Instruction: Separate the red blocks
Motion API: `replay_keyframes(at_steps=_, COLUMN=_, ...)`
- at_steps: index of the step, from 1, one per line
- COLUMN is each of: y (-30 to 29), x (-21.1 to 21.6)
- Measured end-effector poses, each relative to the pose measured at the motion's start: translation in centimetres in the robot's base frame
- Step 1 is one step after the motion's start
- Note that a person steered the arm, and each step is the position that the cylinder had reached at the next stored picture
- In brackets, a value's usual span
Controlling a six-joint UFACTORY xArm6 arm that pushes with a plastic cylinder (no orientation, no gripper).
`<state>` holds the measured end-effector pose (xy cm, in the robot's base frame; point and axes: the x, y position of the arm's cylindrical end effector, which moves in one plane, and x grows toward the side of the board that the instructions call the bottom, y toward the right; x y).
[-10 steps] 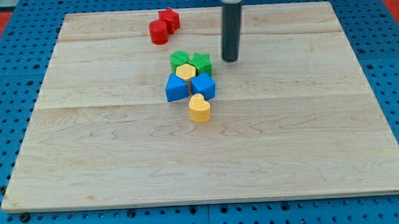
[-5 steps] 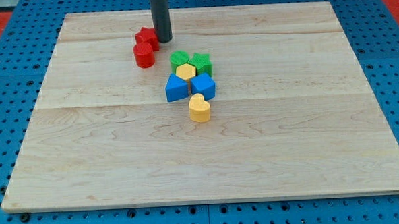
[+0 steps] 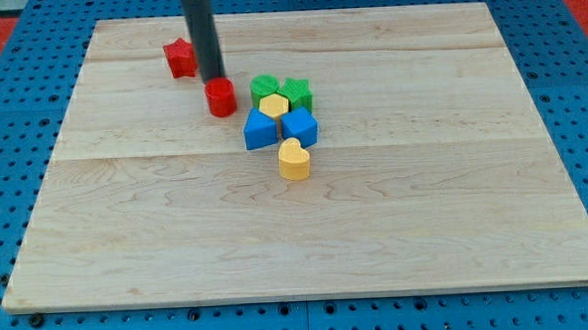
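A red star block (image 3: pixel 180 58) lies near the view's top left of the wooden board (image 3: pixel 425 209). A red cylinder (image 3: pixel 220 97) stands apart from it, lower and to the right, next to the cluster of other blocks. My tip (image 3: pixel 213 80) is between the two red blocks, touching the cylinder's upper left edge and just right of the star.
A cluster lies right of the cylinder: a green round block (image 3: pixel 265 87), a green star (image 3: pixel 295 90), a yellow hexagon (image 3: pixel 274 107), two blue blocks (image 3: pixel 260 131) (image 3: pixel 300 126), and a yellow heart (image 3: pixel 294 159) below them.
My tip swept left from beside the green star to the red pair and came between them. The red star moved left and the cylinder moved down-right, so they are now apart.
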<state>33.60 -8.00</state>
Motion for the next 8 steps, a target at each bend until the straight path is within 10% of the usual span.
replay_keyframes(at_steps=3, y=-7.2, x=0.6)
replay_keyframes(at_steps=5, y=-4.9, x=9.6)
replay_keyframes(at_steps=8, y=-2.8, x=6.1)
